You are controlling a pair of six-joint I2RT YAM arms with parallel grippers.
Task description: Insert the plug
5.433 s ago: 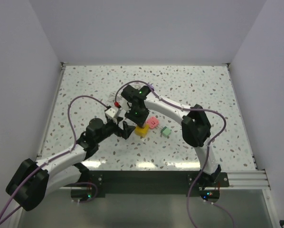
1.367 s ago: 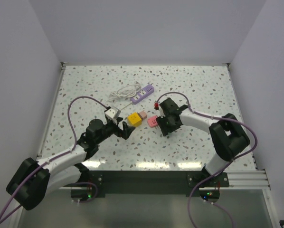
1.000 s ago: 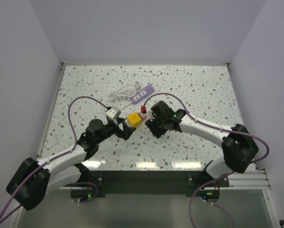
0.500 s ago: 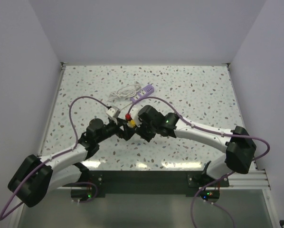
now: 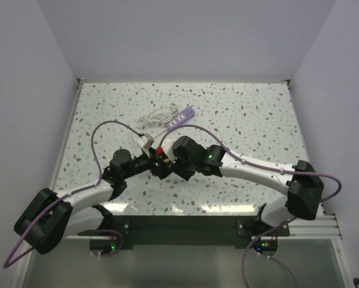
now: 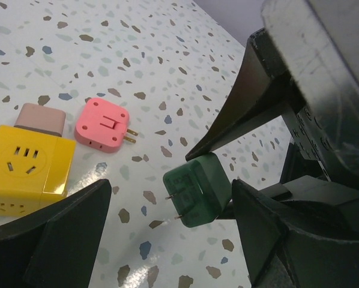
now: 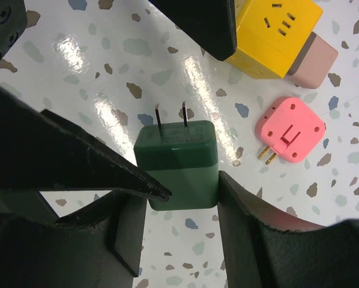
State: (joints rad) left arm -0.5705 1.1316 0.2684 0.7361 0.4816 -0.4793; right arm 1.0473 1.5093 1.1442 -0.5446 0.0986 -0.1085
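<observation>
Partly hidden by a finger of the left gripper [image 6: 171, 181], which stands spread and empty, the yellow socket cube [image 6: 29, 171] lies just beside the pink plug [image 6: 103, 125]. Rightward, the right gripper [image 7: 179, 180] clamps the green plug [image 7: 176, 159], prongs toward the cube, its rear hidden.

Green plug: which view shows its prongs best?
Right wrist: the green plug sits mid-frame, both prongs clear. Left wrist shows the plug at an angle, prongs small. In the top view it cannot be seen.
</observation>
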